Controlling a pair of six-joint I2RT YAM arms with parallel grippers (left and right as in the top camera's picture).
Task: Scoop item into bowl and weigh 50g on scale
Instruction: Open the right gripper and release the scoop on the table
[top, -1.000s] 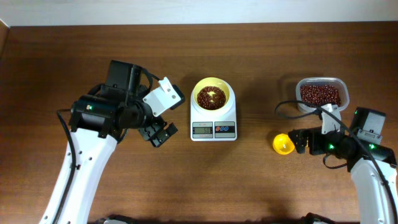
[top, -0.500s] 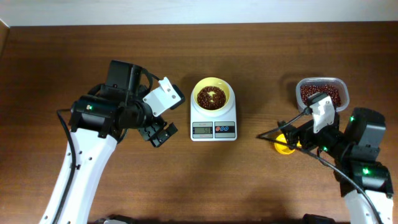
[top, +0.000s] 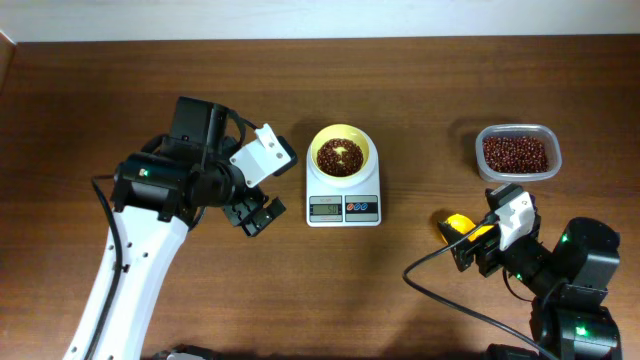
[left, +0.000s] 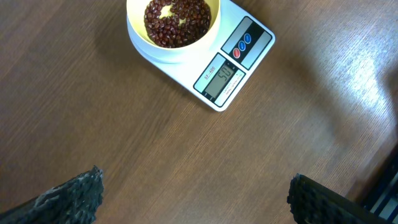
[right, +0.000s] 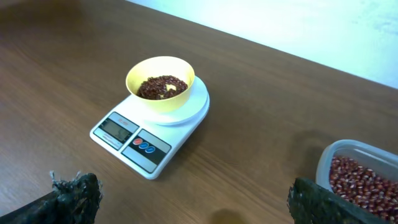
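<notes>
The pale yellow bowl (top: 341, 139) stands on the white scale (top: 343, 207), with a heap of reddish-brown beans (top: 340, 156) in it. The left wrist view shows the bowl (left: 171, 53), beans (left: 177, 22) and scale (left: 233, 68) ahead of my left gripper (left: 196, 199), which is open over bare wood. From above, the left gripper (top: 253, 214) hangs left of the scale. My right gripper (top: 472, 248) is open and holds nothing. It looks across the table at the bowl (right: 160, 102) and scale (right: 134, 146).
A clear plastic tub (top: 517, 153) full of beans stands at the right back and shows in the right wrist view as the tub (right: 364, 180). A bright yellow scoop (top: 455, 226) lies on the wood just beside my right gripper.
My right arm has risen and shifted slightly left, and the scoop stays lying on the wood. The left arm has not moved.
</notes>
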